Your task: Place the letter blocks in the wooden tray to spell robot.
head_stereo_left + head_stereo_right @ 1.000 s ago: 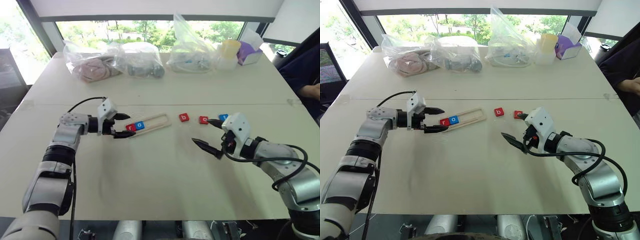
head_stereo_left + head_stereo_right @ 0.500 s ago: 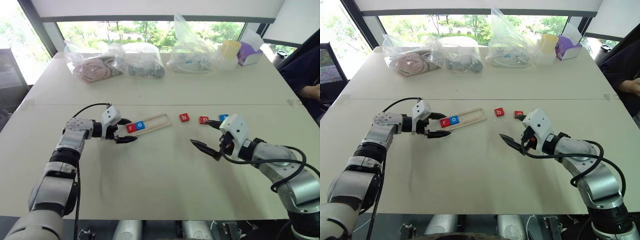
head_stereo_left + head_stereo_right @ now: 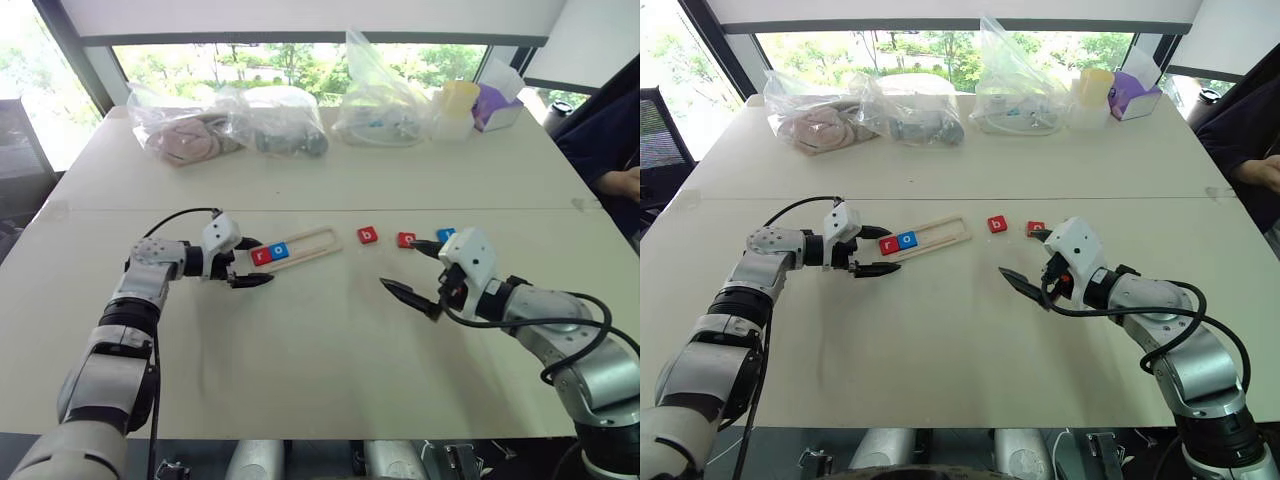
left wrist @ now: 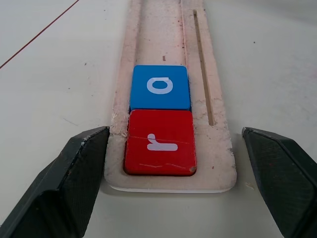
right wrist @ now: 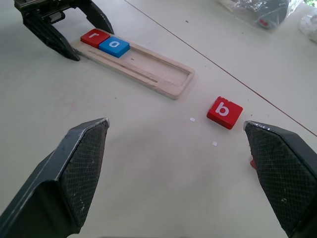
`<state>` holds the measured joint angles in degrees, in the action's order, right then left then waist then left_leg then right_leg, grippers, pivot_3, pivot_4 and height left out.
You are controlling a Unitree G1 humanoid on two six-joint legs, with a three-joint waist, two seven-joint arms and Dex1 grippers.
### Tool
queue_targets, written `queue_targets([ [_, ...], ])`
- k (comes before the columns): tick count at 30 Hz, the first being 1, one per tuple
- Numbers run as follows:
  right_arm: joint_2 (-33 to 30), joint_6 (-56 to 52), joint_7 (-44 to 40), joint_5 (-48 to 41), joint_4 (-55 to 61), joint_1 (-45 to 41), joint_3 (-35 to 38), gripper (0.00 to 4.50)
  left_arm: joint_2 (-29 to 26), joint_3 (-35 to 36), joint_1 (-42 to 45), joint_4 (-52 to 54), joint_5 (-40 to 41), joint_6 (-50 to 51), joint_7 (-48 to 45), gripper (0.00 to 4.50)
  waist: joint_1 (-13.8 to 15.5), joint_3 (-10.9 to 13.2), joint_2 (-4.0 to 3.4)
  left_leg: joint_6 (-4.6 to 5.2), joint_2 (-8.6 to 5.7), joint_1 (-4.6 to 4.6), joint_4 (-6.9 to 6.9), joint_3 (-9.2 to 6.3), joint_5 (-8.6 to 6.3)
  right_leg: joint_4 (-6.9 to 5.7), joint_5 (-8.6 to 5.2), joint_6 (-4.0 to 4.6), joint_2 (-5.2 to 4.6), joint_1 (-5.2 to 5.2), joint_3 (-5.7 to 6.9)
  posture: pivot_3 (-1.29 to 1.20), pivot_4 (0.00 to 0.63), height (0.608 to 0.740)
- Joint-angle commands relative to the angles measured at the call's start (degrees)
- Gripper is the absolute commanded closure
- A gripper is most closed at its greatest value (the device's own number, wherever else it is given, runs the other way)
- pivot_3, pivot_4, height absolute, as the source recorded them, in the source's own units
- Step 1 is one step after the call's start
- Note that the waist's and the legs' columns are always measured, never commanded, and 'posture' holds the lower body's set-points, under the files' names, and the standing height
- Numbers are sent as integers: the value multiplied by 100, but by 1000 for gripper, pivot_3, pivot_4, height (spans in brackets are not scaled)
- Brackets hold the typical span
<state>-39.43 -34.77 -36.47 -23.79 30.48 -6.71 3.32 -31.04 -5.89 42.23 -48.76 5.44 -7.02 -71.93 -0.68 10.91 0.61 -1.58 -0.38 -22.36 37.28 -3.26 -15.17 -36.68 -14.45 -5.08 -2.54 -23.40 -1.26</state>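
— Two letter blocks seated in the wooden tray (image 3: pixel 318 240): red r (image 3: pixel 262 256) at the left end, blue o (image 3: pixel 280 251) touching it. Rest of the slot bare.

— And the other three?

— Loose on the tabletop (image 3: pixel 320 370), right of the tray: red b (image 3: pixel 368 235) nearest it, then a red tile (image 3: pixel 406 240), then a blue tile (image 3: pixel 446 235) partly hidden behind the right gripper (image 3: pixel 400 262). Letters on those last two too small to read.

— Grippers?

— Left gripper (image 3: pixel 256 262) low at the tray's r end, fingers apart, one on either side of the frame, holding nothing. Right gripper spread wide above bare tabletop, empty, near the loose tiles and well apart from the tray.

— Surface?

— Pale, matte, off-white. Thin seam (image 3: pixel 500 209) running across just beyond the tray. Faint scuffs; tiny white specks (image 5: pixel 191 119) beside the b.

— Room?

— Wide window (image 3: pixel 300 55) behind the far edge, green trees outside. Three clear plastic bags (image 3: pixel 285 125) lined along the far side, then a yellow-lidded tub (image 3: pixel 458 105) and a purple tissue box (image 3: pixel 498 105). Dark sleeve (image 3: pixel 610 140) of a person at the right edge. Black chair (image 3: pixel 660 135) off to the left.
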Motion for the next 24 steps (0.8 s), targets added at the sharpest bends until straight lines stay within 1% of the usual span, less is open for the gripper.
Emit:
queue_targets([
  [1, 16, 36, -10, -34, 163, -90, 42, 0, -29, -53, -148, -83, -136, 31, 6, 1379, 0, 0, 0, 0, 0, 0, 0, 0, 0, -3, 0, 0, 0, 0, 0, 0, 150, 740],
  [6, 8, 37, -22, -31, 152, -132, 18, 0, -56, -40, -171, -89, -123, 47, -5, 1377, -2, -1, 1, 0, 0, 2, 1, 0, 0, -10, 0, 0, 0, 0, 0, 0, 150, 740],
  [8, -7, 47, -35, -33, 127, -153, 45, 0, -61, -78, -256, 103, -110, 24, -88, 1377, -10, -1, 0, 0, 0, 3, 1, 0, 0, -14, 0, 0, 0, -1, 0, 0, 150, 740],
  [12, -34, 65, -60, -25, 73, -189, 94, 0, -25, -168, -456, 650, -45, 124, -270, 1377, -3, -2, 0, 0, 1, 6, 0, -1, 0, -22, -1, 1, -2, -2, -3, 0, 150, 740],
  [15, -74, 74, -100, -24, 16, -218, 153, 0, 58, -302, -650, 1269, 19, 272, -443, 1377, 12, -2, -1, 0, 2, 6, 1, -1, 0, -23, -1, 1, -4, -1, -3, 0, 150, 740],
  [20, -235, 119, -198, -6, -102, -255, 322, 0, 362, -848, -1021, 2518, 30, 601, -692, 1377, 53, -3, -1, 0, -5, 3, 4, -2, 0, -22, -3, -1, -14, 0, -4, 0, 150, 740],
  [24, -271, 97, -206, -22, -61, -229, 359, 0, 539, -1004, -1130, 2865, 4, 805, -559, 1377, 62, -3, -1, 0, -5, 3, 5, -2, 0, -22, -3, -2, -11, 0, -7, 0, 150, 740],
])
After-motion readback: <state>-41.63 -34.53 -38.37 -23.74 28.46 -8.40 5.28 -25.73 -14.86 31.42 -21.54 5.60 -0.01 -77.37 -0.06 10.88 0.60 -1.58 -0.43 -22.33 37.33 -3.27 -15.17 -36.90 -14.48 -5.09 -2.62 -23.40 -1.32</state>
